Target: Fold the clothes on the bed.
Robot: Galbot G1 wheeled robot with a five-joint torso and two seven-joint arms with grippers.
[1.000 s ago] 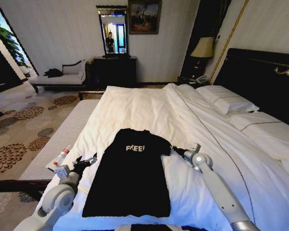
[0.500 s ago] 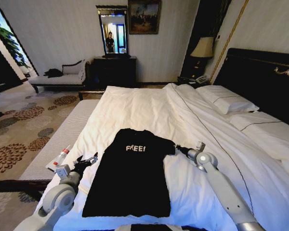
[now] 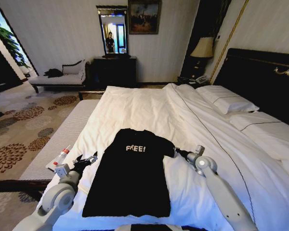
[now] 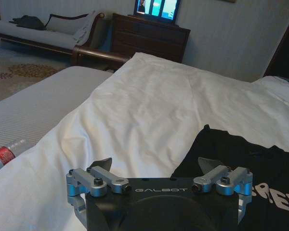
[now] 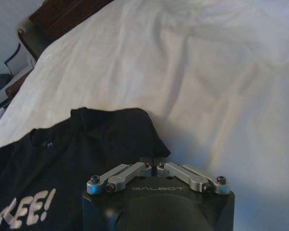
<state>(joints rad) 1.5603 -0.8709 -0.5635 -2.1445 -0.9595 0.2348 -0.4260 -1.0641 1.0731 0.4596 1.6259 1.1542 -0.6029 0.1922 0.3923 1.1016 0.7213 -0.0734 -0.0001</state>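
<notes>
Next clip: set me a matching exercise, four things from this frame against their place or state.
1. T-shirt
2. left gripper
3. right gripper
4. bottle

a. jaws closed at a sleeve edge
b. lying on the grey bench
c. spread out on the duvet
d. jaws open, beside the T-shirt

Pairs: 1-c, 2-d, 3-a, 4-b

Dim, bluish wrist views; the head view bends at its edges, daylight brightening the white bed (image 3: 149, 108).
</notes>
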